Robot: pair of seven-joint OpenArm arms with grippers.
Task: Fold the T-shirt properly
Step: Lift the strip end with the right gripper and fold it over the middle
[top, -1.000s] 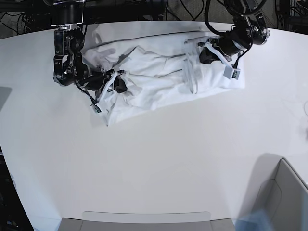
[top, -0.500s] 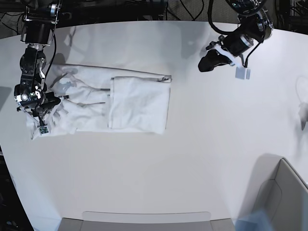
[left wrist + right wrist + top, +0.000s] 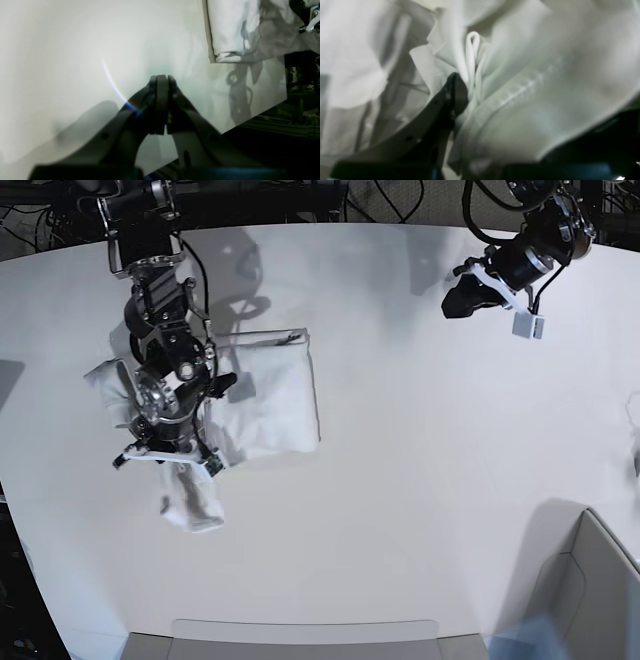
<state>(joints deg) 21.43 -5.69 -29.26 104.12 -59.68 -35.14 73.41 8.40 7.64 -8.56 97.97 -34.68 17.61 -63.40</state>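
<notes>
While its body lies partly folded at the left of the base view, the T-shirt (image 3: pixel 265 395) hangs in part from the right hand (image 3: pixel 172 455), a bunched end drooping toward the lower left of the frame. Seen in the right wrist view, that hand (image 3: pixel 467 97) pinches a gathered ridge of white cloth (image 3: pixel 520 75) at what looks like a stitched hem, its jaws nearly together with the fabric between them; only one dark finger (image 3: pixel 452 95) shows clearly, the other is buried in cloth. Judging by the lift, the end is being carried over the flat, squared portion to make the next fold, which would explain why it is held above the bench (image 3: pixel 420 510) rather than dragged. At the upper right of the base view, the left hand (image 3: pixel 465 298) hovers well apart from the garment, and in its own wrist view this hand (image 3: pixel 162 105) has its jaws pressed together on nothing, apparently parked clear so the fold can pass unhindered.
</notes>
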